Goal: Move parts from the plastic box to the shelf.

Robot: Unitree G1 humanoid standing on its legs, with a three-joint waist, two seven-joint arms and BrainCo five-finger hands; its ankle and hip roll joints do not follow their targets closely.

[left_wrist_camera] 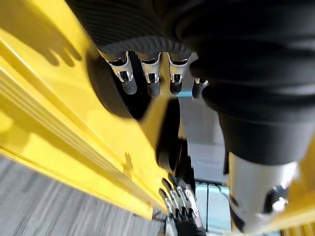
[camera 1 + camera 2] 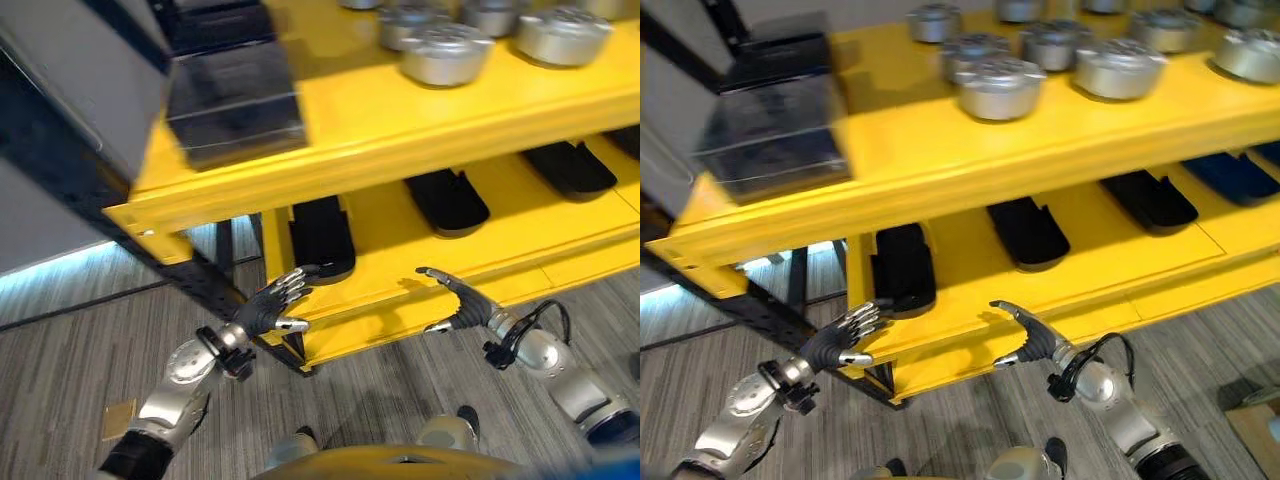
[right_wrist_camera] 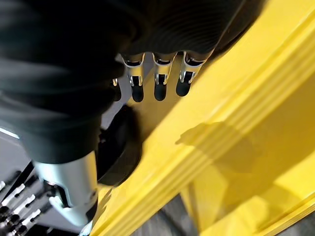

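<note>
A dark plastic box [image 2: 235, 95] stands at the left end of the yellow shelf's top level [image 2: 400, 130]. Several round silver parts [image 2: 445, 52] sit on that level to its right. My left hand [image 2: 270, 308] and right hand [image 2: 462, 305] hover low in front of the lower shelf's front edge [image 2: 400, 310], both open and holding nothing. In the left wrist view my straight fingers [image 1: 150, 81] point at the yellow shelf. The right wrist view shows my right hand's fingers [image 3: 160, 81] likewise extended over the yellow edge.
Black oblong trays [image 2: 322, 238] [image 2: 447, 200] [image 2: 570, 168] lie in a row on the lower level. A dark rack post [image 2: 60, 200] slants down at the left. The floor is grey carpet, with a cardboard piece [image 2: 118, 418] and a carton corner [image 2: 1255, 430].
</note>
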